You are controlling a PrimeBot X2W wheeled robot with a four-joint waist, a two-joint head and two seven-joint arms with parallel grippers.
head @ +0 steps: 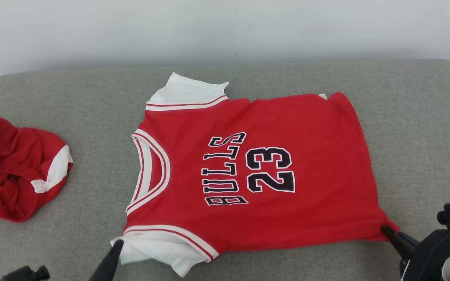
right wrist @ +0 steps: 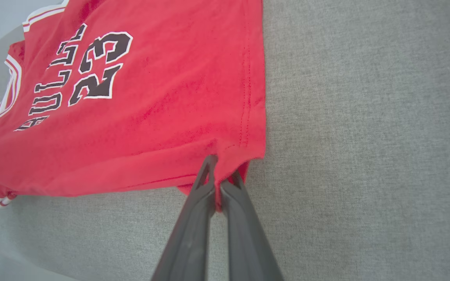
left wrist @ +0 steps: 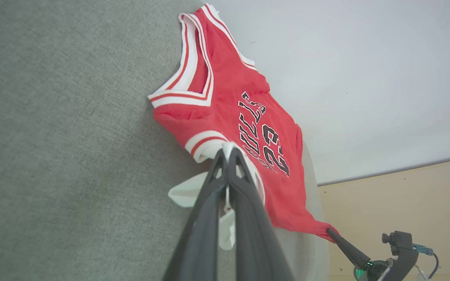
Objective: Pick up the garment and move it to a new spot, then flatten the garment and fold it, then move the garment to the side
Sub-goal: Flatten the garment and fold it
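A red jersey [head: 295, 125] with white sleeves and "BULLS 23" printed in black is spread out over the grey cushion [head: 248, 78], its near edge held up off it, neck to the left, hem to the right. My left gripper [head: 118, 242] is shut on the near white sleeve [left wrist: 186, 193], whose cloth bunches between the fingers [left wrist: 244, 187]. My right gripper [head: 385, 228] is shut on the jersey's near hem corner [right wrist: 244, 156], which is pulled into a small point. The far sleeve [head: 186, 91] lies loose at the back.
A second red garment with a white stripe [head: 14, 168] lies crumpled at the cushion's left end. A pale wall [head: 225, 27] rises behind the cushion. Bare grey cushion stretches to the right [head: 424, 128] and along the front edge.
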